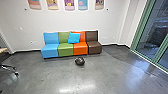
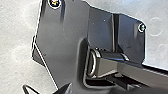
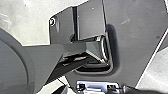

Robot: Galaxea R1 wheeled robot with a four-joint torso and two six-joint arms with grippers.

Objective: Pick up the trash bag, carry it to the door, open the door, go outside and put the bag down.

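Note:
A dark, rounded trash bag (image 1: 80, 61) rests on the grey floor in the head view, just in front of the orange seat and apart from it. At the right of that view stands a green-framed glass door or window wall (image 1: 150, 32); which part of it opens, I cannot tell. Both wrist views show the robot's own dark plate and jointed bar over pale floor, and how the grippers stand cannot be made out.
A row of blue, green, orange and brown seats (image 1: 65, 50) stands along the white wall, with a light blue cushion (image 1: 74, 38) on it. At the left edge are a wheeled chair base (image 1: 10, 68) and a bit of tabletop (image 1: 3, 50).

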